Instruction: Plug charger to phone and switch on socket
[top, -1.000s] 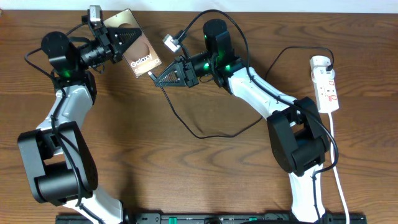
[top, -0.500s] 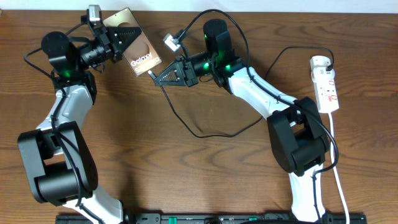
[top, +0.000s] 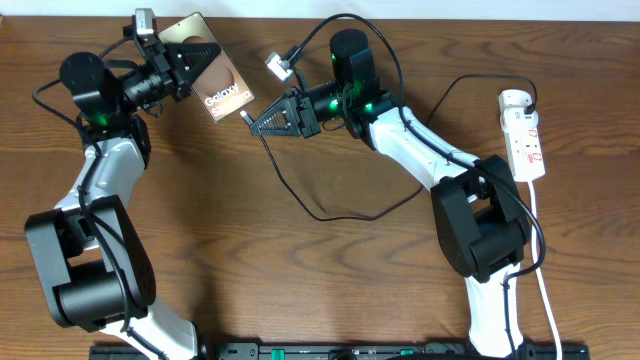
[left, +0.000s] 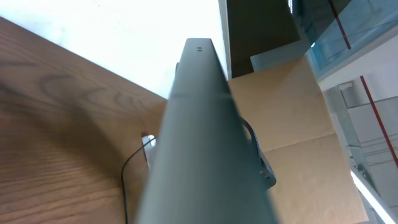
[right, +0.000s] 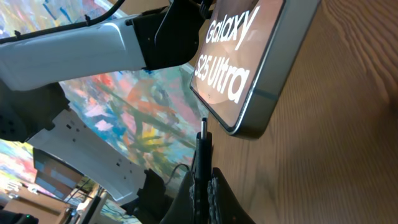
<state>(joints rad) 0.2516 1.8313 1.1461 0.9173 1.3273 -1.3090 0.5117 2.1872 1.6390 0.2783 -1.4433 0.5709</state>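
Rigid, smooth phone (top: 222, 92) is clenched edgewise in the left pincer (top: 190, 68) at the table's (top: 300, 280) eleven o'clock. Limp charger (right: 203, 140) is apparently pinched just behind its stiff tip by the closed right pincer (top: 255, 122).

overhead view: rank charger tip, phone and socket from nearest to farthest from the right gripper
1. charger tip, held in the right gripper itself.
2. phone, close by on its left.
3. socket, far off at the table's right side.
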